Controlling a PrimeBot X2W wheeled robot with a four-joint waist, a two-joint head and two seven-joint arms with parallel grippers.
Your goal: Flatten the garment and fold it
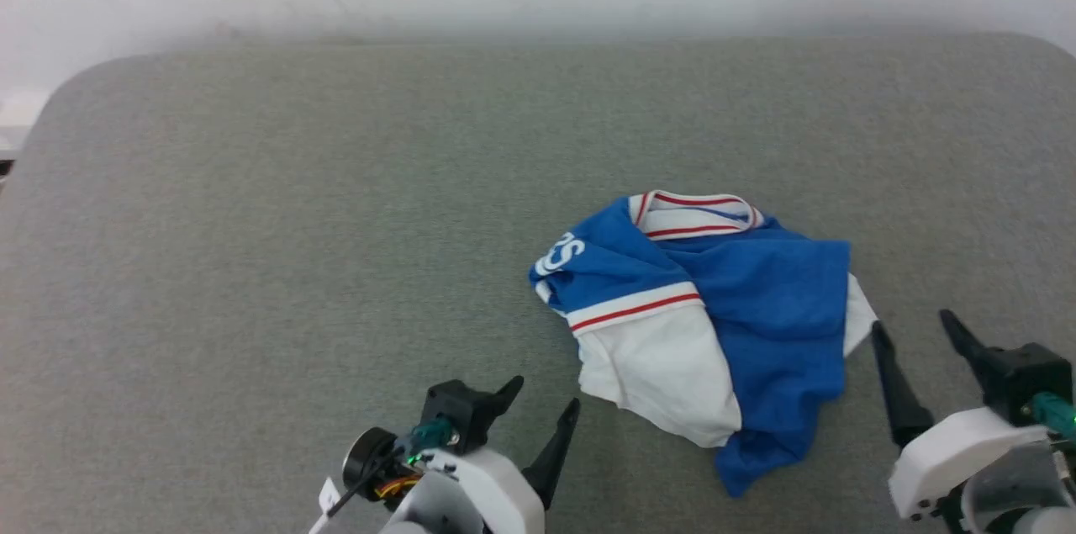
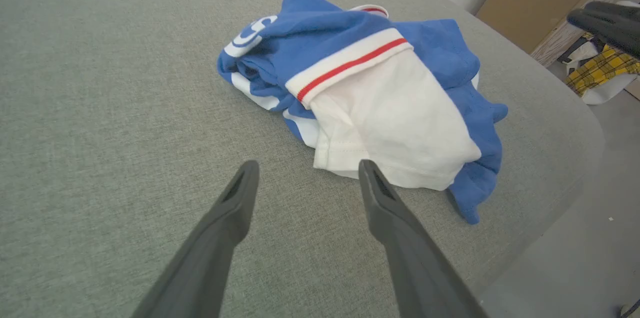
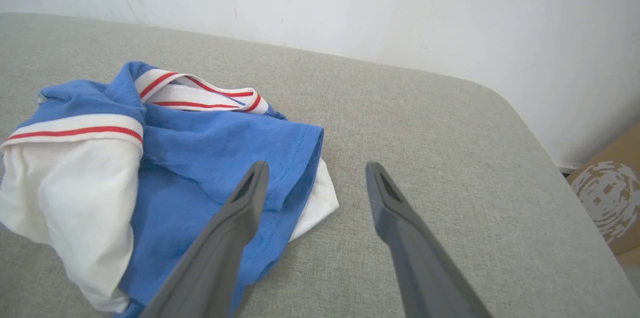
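Head view, crumpled garment (image 1: pixel 714 315) between left tool (image 1: pixel 545 393) and right tool (image 1: pixel 912 322), both gaping, empty, left wrist view, plaid cloth (image 2: pixel 600 70)

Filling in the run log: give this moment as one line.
garment: crumpled, unfolded, on grey table | left end effector: open, empty | right end effector: open, empty, beside garment

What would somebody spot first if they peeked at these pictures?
The bright blue T-shirt jumps out, lying crumpled right of centre on the grey fabric surface, a white sleeve with red-striped trim on top. Next come the left gripper and right gripper, both open, one on each side of it.
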